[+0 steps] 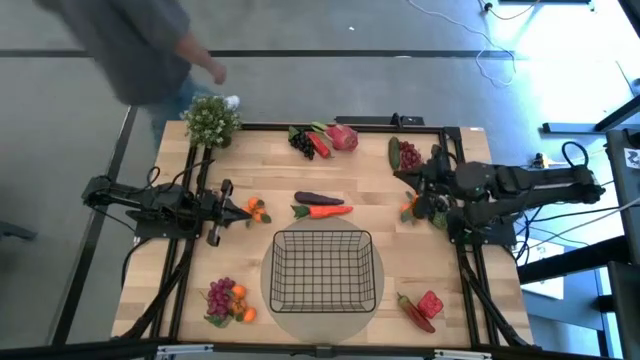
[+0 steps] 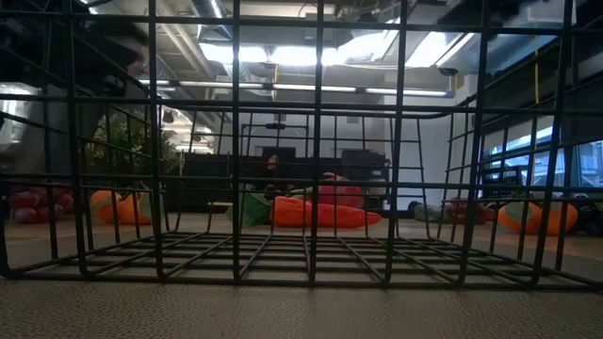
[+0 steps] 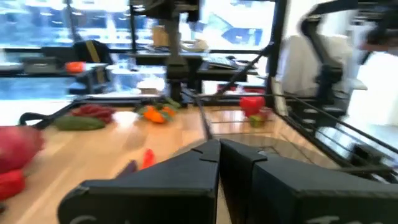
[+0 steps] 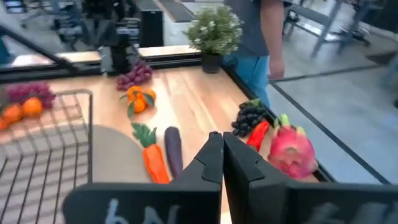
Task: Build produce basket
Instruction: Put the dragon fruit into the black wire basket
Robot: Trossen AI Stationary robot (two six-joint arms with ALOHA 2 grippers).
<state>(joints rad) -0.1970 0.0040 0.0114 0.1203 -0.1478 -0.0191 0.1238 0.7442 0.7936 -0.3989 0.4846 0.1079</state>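
Note:
The black wire basket [image 1: 322, 268] stands empty near the table's front edge and fills the low view [image 2: 301, 188]. A carrot [image 1: 324, 211] and a dark eggplant [image 1: 318, 198] lie just beyond it. My left gripper [image 1: 243, 213] is shut and empty at the left, its tips [image 3: 219, 149] well above the table. My right gripper [image 1: 402, 180] is shut and empty at the right [image 4: 222, 149], high above the table. Black grapes [image 1: 300, 140], a red pepper [image 1: 320, 144] and a pink dragon fruit [image 1: 343, 136] lie at the far edge.
A cucumber [image 1: 393, 152] and red grapes [image 1: 409, 157] lie far right. Purple grapes with oranges [image 1: 226, 300] lie near left, red peppers [image 1: 425, 306] near right. A potted plant [image 1: 212, 120] stands at the far left corner, with a person [image 1: 140, 45] behind it.

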